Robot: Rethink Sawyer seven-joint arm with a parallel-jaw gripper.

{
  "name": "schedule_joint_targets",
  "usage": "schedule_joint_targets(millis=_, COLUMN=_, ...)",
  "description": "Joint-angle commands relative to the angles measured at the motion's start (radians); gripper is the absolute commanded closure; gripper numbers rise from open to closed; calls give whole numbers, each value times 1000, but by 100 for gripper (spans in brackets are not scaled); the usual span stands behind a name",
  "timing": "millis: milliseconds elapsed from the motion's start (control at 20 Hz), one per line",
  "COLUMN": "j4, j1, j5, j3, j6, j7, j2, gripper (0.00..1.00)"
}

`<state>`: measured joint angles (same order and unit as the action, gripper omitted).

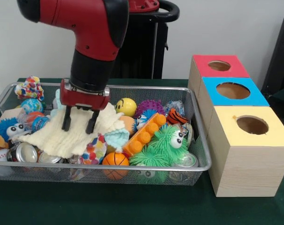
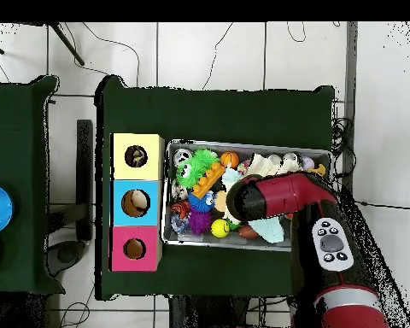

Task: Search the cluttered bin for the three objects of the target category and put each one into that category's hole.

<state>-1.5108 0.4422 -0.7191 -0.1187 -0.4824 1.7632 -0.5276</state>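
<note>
A wire mesh bin (image 1: pixel 198 117) holds a heap of toys, balls and cans. My gripper (image 1: pixel 78 130) hangs open over the bin's left half, with both fingertips down on a cream cloth (image 1: pixel 52 138) and nothing between them. Around it lie a yellow smiley ball (image 1: pixel 126 107), an orange basketball (image 1: pixel 115 159), a green fuzzy monster (image 1: pixel 163 145), an orange bumpy block (image 1: pixel 144 136) and a silver can (image 1: pixel 24 152). To the right stand three boxes with round holes: red (image 1: pixel 219 65), blue (image 1: pixel 232 90), yellow (image 1: pixel 252 124). In the overhead view the arm (image 2: pixel 268 201) hides the gripper.
A purple spiky ball (image 1: pixel 149 107), a tiger-striped ball (image 1: pixel 177 116) and a colourful knobby toy (image 1: pixel 29 88) sit along the bin's far side. More cans (image 1: pixel 186 160) lie at the near rim. From overhead, the boxes (image 2: pixel 137 203) stand left of the bin (image 2: pixel 251 143).
</note>
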Motion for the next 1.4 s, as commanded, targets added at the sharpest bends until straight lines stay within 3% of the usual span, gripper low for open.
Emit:
schedule_joint_targets(millis=50, j4=14, j1=34, j5=26, j3=-131, j6=7, j7=-54, j2=106, gripper=0)
schedule_joint_targets(millis=400, j4=-2, j1=75, j5=51, j3=-187, j6=-43, j7=-118, j2=117, gripper=0)
schedule_joint_targets(millis=450, j4=-2, j1=76, j5=48, j3=-192, j6=-50, j7=-120, j2=116, gripper=100)
schedule_joint_targets(millis=1150, j4=-8, j1=75, j5=46, j3=-204, j6=-84, j7=-131, j2=106, gripper=100)
schedule_joint_targets(millis=1250, j4=-27, j1=62, j5=60, j3=-200, j6=-83, j7=-101, j2=64, gripper=100)
schedule_joint_targets(millis=1400, j4=-121, j1=73, j5=107, j3=-221, j6=-131, j7=-118, j2=-60, gripper=100)
